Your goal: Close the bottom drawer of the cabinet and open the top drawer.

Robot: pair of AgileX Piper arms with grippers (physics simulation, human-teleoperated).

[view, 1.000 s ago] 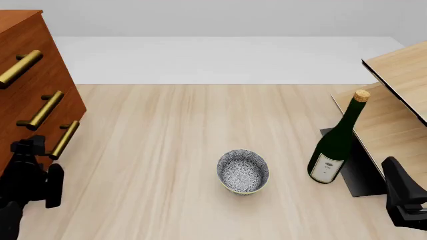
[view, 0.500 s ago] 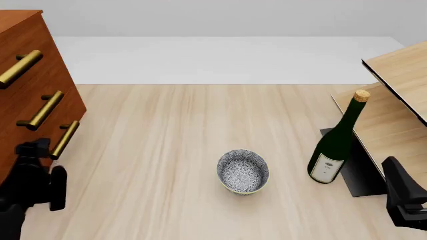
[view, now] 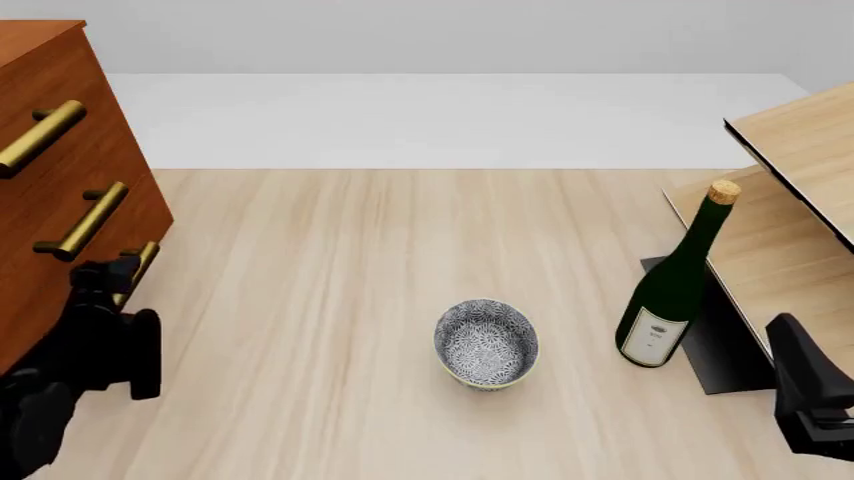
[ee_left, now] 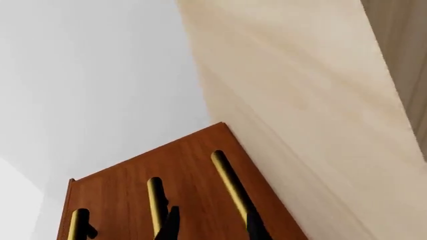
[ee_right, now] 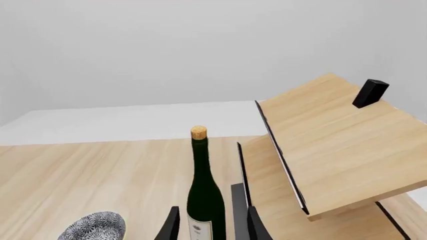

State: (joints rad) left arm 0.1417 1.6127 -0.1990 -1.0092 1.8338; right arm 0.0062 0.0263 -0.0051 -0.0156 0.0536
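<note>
The reddish-brown cabinet stands at the table's left edge, with three brass bar handles on its drawers. The top drawer and the middle one show their handles in full. My left gripper partly covers the bottom drawer's handle. In the left wrist view the bottom drawer handle runs close to one of the open fingers; nothing is held. No gap shows between the drawer fronts. My right gripper hangs open at the near right, empty.
A patterned bowl sits mid-table. A green wine bottle stands to its right, straight ahead of the right gripper's fingers. A pale wooden shelf unit fills the right edge.
My left gripper has moved forward and to the right, up to the bottom drawer's handle, which it now partly covers. The right arm has stayed still.
</note>
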